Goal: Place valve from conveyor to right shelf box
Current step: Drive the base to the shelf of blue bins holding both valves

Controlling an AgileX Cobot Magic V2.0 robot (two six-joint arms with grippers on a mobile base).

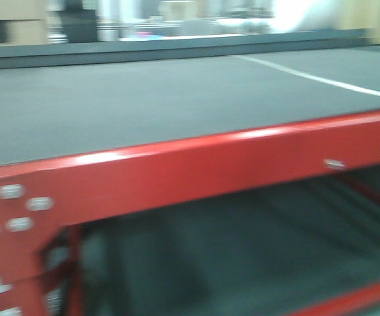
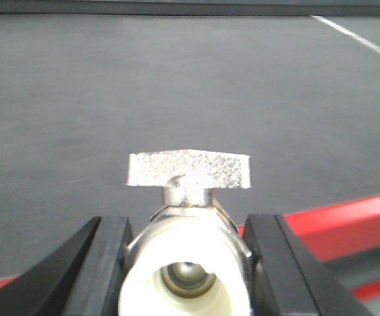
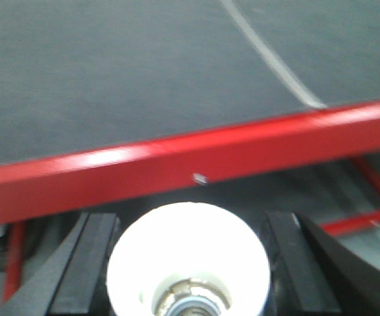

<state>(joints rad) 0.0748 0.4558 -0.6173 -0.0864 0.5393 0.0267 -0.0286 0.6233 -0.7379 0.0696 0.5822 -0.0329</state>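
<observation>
Nearest in the left wrist view, my left gripper (image 2: 186, 224) is clamping a valve (image 2: 183, 260). Its black fingers (image 2: 107, 263) are pressing on both sides of the body. The valve's white round end is facing the camera and its silver T-handle (image 2: 188, 170) is standing upright on top. The valve is sitting in my jaws, not lying on the belt.

In the right wrist view, my right gripper (image 3: 191, 220) is gripping a second valve (image 3: 188, 257), with its black fingers (image 3: 94, 263) tight against both flanks of the wide white end. That end is also facing the camera, and I cannot see a handle on it.

Just beyond both valves, a red beam (image 3: 176, 164) is running left to right along the near edge of the conveyor (image 1: 143, 99). The beam is carrying a small pale mark (image 1: 334, 163) right of centre and pale oval slots (image 1: 8, 192) at its left end. A dark lower level (image 1: 242, 250) is showing under the beam, blurred.

Beyond the beam, the dark grey belt is stretching away flat, and a white line (image 1: 321, 79) is crossing its far right part at a slant. At the far edge, a dark rail (image 1: 176, 51) is bounding the belt. Everything beyond the rail is too blurred to name.
</observation>
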